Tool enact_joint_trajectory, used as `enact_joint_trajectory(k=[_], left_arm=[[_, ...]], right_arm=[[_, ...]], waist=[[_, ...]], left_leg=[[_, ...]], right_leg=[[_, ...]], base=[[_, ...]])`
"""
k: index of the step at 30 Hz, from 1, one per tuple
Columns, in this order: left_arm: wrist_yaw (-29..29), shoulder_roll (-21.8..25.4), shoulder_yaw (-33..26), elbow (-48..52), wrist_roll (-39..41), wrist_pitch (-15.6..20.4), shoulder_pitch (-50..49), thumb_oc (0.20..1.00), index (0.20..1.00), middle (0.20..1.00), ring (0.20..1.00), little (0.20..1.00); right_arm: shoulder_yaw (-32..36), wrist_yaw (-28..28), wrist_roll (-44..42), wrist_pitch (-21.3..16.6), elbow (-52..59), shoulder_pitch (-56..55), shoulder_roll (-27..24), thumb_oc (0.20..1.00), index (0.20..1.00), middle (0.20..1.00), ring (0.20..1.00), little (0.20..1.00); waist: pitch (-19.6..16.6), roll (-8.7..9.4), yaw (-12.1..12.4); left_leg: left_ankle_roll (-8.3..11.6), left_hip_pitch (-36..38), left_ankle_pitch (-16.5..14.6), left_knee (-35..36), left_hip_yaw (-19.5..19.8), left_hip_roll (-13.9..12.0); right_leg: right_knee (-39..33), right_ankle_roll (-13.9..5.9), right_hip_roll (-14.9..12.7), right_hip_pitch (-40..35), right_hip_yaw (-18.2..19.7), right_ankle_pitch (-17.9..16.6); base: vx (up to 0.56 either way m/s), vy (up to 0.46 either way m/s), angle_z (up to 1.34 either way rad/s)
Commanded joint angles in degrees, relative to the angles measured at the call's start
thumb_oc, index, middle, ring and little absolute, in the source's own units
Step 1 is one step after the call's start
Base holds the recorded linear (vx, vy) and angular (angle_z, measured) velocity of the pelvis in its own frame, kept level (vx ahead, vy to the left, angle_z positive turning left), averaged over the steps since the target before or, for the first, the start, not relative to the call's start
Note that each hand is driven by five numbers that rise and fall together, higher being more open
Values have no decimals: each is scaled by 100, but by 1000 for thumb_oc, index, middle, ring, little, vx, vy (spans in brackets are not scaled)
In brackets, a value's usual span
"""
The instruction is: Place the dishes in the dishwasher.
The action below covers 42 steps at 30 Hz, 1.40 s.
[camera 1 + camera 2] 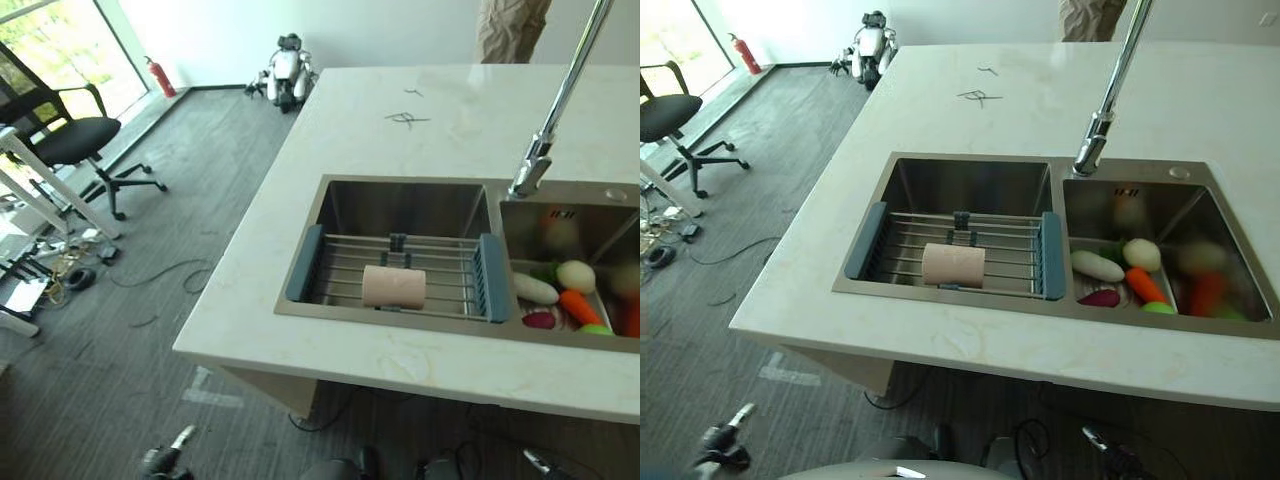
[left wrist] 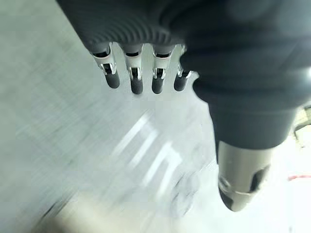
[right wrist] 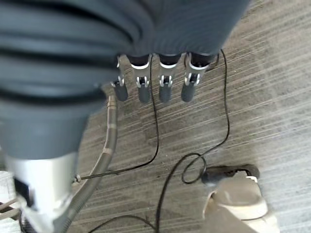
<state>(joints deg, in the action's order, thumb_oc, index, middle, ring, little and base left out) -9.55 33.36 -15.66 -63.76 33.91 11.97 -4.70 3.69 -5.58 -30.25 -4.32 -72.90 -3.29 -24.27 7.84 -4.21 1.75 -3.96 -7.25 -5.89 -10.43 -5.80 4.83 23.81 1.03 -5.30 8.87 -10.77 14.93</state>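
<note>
pink cup (image 1: pixel 393 286), a smooth cylinder lying on its side, rests on the wire drying rack (image 1: pixel 400 270) with blue-grey end pieces that spans the left basin of the stainless steel sink (image 1: pixel 330 200), near the basin's front edge. the right basin holds rounded toy vegetables (image 1: pixel 1118 272) in white, orange, green and purple, and a tall chrome faucet (image 1: pixel 1110 95) rises from the sink's back rim on the pale marbled countertop (image 1: pixel 940 110). left hand (image 2: pixel 141 77) and right hand (image 3: pixel 155 87) hang over the grey floor with fingers straight and relaxed, holding nothing.
</note>
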Motion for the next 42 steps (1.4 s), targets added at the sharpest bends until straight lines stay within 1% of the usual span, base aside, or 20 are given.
enact_joint_trajectory(k=[1, 2, 6, 7, 8, 9, 10, 12, 14, 15, 17, 18, 20, 23, 24, 25, 30, 35, 38, 42], left_arm=[[-954, 296, -230, 158, -1043, 700, 76, 1000, 1000, 1000, 1000, 1000], [-1403, 615, -463, 443, -1529, 738, -9, 1000, 1000, 1000, 1000, 1000], [-2106, 1409, -947, 1337, -2192, 815, -256, 1000, 1000, 1000, 1000, 1000], [-2083, 1911, -1231, 1934, -2226, 1138, -320, 1000, 1000, 1000, 1000, 1000], [-2022, 2042, -1296, 2105, -2195, 1145, -319, 1000, 1000, 1000, 1000, 1000], [-1643, 2332, -1400, 2485, -1906, 1413, -219, 1000, 1000, 1000, 1000, 1000], [-1376, 2465, -1447, 2802, -1664, 1377, -140, 1000, 1000, 1000, 1000, 1000], [-426, 2675, -1426, 3911, -733, 1296, 311, 1000, 1000, 1000, 1000, 1000], [257, 2693, -1172, 4651, -343, 1109, 770, 1000, 1000, 1000, 1000, 1000], [566, 2679, -866, 5180, -462, 948, 1093, 1000, 1000, 1000, 1000, 1000], [878, 2634, -476, 5684, -512, 699, 1486, 1000, 1000, 1000, 1000, 1000], [1315, 2553, -150, 6005, -469, 452, 1761, 1000, 1000, 1000, 1000, 1000], [1679, 2420, 352, 6399, -488, 144, 2120, 1000, 1000, 1000, 1000, 1000], [2134, 2186, 945, 6736, -592, -292, 2503, 1000, 1000, 1000, 1000, 1000], [2382, 2125, 1130, 6769, -532, -465, 2626, 1000, 1000, 1000, 1000, 1000], [2909, 1988, 1452, 6854, -777, -826, 2782, 1000, 1000, 1000, 1000, 1000], [3262, 1797, 2400, 6835, -1260, -1568, 3163, 1000, 1000, 1000, 1000, 1000], [3644, 1957, 2860, 6549, -1486, -1738, 3282, 1000, 1000, 1000, 1000, 1000], [4152, 2060, 3239, 6496, -1875, -1658, 3367, 1000, 1000, 1000, 1000, 1000], [4275, 2154, 3561, 6777, -2397, -1607, 3433, 1000, 1000, 1000, 1000, 1000]], right_arm=[[89, -65, -256, -144, -54, 163, 101, 1000, 1000, 1000, 1000, 1000], [99, -53, -300, -173, -52, 122, 101, 1000, 1000, 1000, 1000, 1000], [83, 20, -459, -205, 47, -44, 212, 1000, 1000, 1000, 1000, 1000], [25, 60, -537, -189, 153, -152, 299, 1000, 1000, 1000, 1000, 1000], [-1, 60, -555, -196, 158, -173, 322, 1000, 1000, 1000, 1000, 1000], [-34, 39, -594, -209, 141, -205, 359, 1000, 1000, 1000, 1000, 1000], [-59, 37, -622, -218, 125, -216, 382, 1000, 1000, 1000, 1000, 1000], [-121, 3, -628, -145, 58, -205, 439, 1000, 1000, 1000, 1000, 1000], [-142, -45, -533, -102, 18, -200, 475, 1000, 1000, 1000, 1000, 1000], [-176, -91, -479, -109, 1, -198, 500, 1000, 1000, 1000, 1000, 1000], [-223, -109, -460, -124, 12, -205, 536, 1000, 1000, 1000, 1000, 1000], [-251, -116, -451, -96, 31, -209, 545, 1000, 1000, 1000, 1000, 1000], [-226, -135, -408, -76, 32, -230, 561, 1000, 1000, 1000, 1000, 1000], [-227, -161, -357, -76, -13, -220, 587, 1000, 1000, 1000, 1000, 1000], [-228, -160, -349, -69, -15, -224, 606, 1000, 1000, 1000, 1000, 1000], [-268, -162, -353, -53, -12, -223, 637, 1000, 1000, 1000, 1000, 1000], [-442, -60, -432, -4, -8, -172, 660, 1000, 1000, 1000, 1000, 1000], [-405, -79, -431, -40, -15, -186, 575, 1000, 1000, 1000, 1000, 1000], [-427, -72, -509, -49, 35, -176, 536, 1000, 1000, 1000, 1000, 1000], [-437, -126, -576, -50, 77, -134, 489, 1000, 1000, 1000, 1000, 1000]], waist=[[119, 113, -51], [114, 91, -19], [73, 69, 22], [43, 72, 17], [29, 81, 10], [-4, 86, 2], [-2, 88, 6], [-80, 104, -21], [-144, 123, -82], [-180, 151, -136], [-199, 183, -199], [-201, 203, -265], [-191, 209, -331], [-180, 210, -418], [-183, 218, -445], [-186, 235, -500], [-120, 179, -659], [-64, 66, -745], [-37, 30, -787], [-6, 8, -799]], left_leg=[[643, -122, -453, -676, 219, -616], [646, -123, -451, -676, 241, -611], [642, -114, -461, -676, 283, -611], [640, -94, -484, -676, 269, -629], [642, -88, -493, -676, 262, -634], [652, -73, -514, -676, 247, -651], [659, -19, -559, -676, 242, -659], [685, 8, -601, -676, 240, -676], [699, -4, -593, -676, 220, -694], [703, 16, -612, -676, 193, -706], [701, 38, -632, -676, 139, -733], [696, 59, -646, -676, 96, -757], [687, 95, -671, -676, 45, -773], [670, 125, -701, -676, -10, -783], [663, 134, -712, -676, -39, -791], [651, 137, -719, -676, -82, -805], [631, 147, -693, -676, -206, -838], [621, 160, -696, -676, -284, -809], [606, 147, -693, -676, -330, -800], [597, 113, -698, -676, -341, -781]], right_leg=[[-663, -732, -263, -274, 64, -507], [-663, -736, -267, -280, 61, -504], [-663, -750, -250, -296, 71, -500], [-663, -753, -235, -309, 73, -496], [-663, -754, -231, -313, 75, -491], [-663, -758, -223, -325, 76, -478], [-663, -760, -218, -376, 78, -438], [-663, -761, -189, -395, 103, -399], [-663, -758, -150, -365, 158, -420], [-663, -760, -114, -361, 209, -427], [-663, -766, -85, -351, 268, -437], [-663, -770, -69, -343, 311, -449], [-663, -778, -52, -335, 366, -463], [-663, -797, -39, -319, 433, -485], [-663, -806, -34, -310, 460, -496], [-663, -816, -14, -286, 518, -518], [-663, -821, 16, -207, 656, -598], [-663, -850, -13, -165, 704, -639], [-663, -873, -42, -123, 708, -675], [-663, -890, -58, -76, 724, -692]], base=[[-25, -22, 5], [-30, -31, 3], [-17, -71, 11], [11, -104, 18], [32, -119, 8], [52, -71, 0], [47, -80, 0], [54, -77, 1], [55, -84, -4], [65, -83, -9], [52, -75, -12], [31, -56, -28], [29, -48, -31], [31, -39, -17], [47, -63, -25], [45, -62, -19], [18, -8, -16], [8, 24, -15], [3, 4, -4], [0, 0, 0]])
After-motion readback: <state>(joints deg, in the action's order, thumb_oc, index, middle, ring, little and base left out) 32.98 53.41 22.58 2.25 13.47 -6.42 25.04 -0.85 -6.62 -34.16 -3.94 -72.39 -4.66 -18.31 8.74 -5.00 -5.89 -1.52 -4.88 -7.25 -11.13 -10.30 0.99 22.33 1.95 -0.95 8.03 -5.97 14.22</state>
